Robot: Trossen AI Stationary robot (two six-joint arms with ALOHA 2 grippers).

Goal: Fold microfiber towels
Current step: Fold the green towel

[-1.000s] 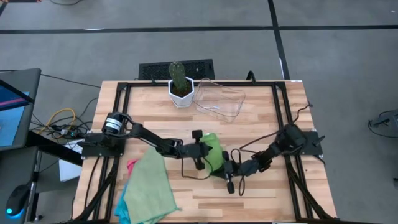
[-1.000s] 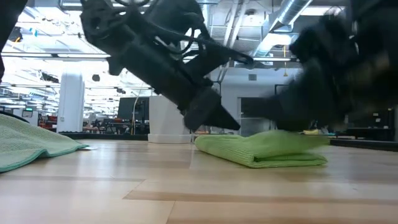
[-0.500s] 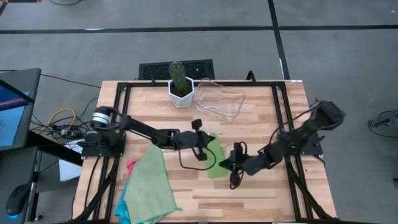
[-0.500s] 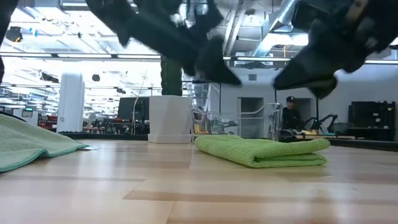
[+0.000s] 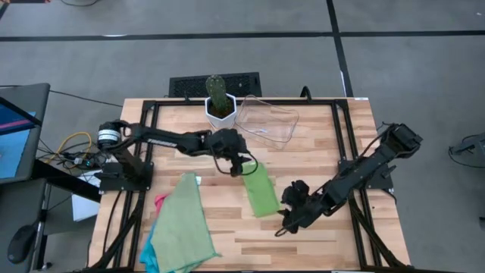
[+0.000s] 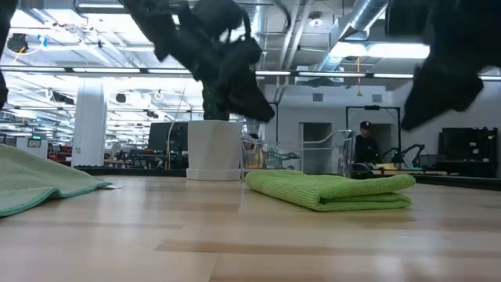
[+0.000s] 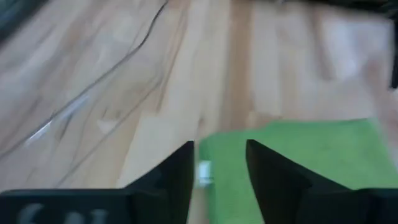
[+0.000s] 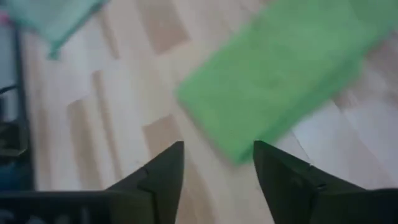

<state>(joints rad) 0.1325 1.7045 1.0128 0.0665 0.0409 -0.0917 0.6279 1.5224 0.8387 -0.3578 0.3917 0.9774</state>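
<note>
Grey floor around a wooden bench [image 5: 318, 144] on a black frame; open workshop hall behind it, with a person standing far back in the low view.

Landmark: folded green towel [image 5: 259, 189], lying flat as a narrow rectangle near mid-bench, nothing touching it. In the low view it sat as a neat stacked fold [image 6: 333, 190].

My left claw [image 5: 244, 167] hung just beyond the towel's far short end, toward the cactus pot [image 5: 220, 111]. Fingers [image 7: 177, 174] stood parted with a clear gap, holding nothing; the towel's edge showed through that gap.

My right claw [image 5: 285, 221] sat just beside the towel's near right corner, off the cloth. Fingers [image 8: 163, 177] spread apart, empty, with bare wood and the towel's corner beyond them.

Unfolded stack [image 5: 179, 227] lay well to the left of the folded towel, at the near left bench corner: light green on top, turquoise and pink edges peeking out underneath.

Clear plastic tray [image 5: 267, 121] stood beyond the folded towel, beside the cactus pot.
</note>
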